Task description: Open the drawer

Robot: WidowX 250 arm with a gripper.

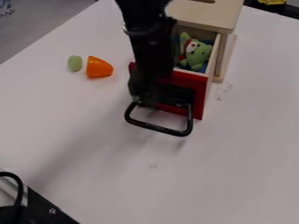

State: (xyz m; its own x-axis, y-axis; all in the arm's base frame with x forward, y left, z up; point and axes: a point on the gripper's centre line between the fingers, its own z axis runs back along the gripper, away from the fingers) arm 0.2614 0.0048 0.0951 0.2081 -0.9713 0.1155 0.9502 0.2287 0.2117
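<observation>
The black gripper (154, 94) hangs down from the top edge in front of the drawer's red face, just behind its handle; its fingers are hard to make out against the black handle parts. The drawer (196, 89) stands pulled out of the light wooden box (204, 14), its inside partly visible, with a green plush toy (197, 53) and blue items in it. A black loop handle (158, 127) sticks out from the red front toward the camera. The arm hides the drawer's left part.
An orange toy piece (99, 68) and a light green oval piece (74, 63) lie on the white table (105, 170) left of the drawer. Black equipment with a cable (43, 210) sits at the lower left corner. A yellow object (271, 1) shows at the top right.
</observation>
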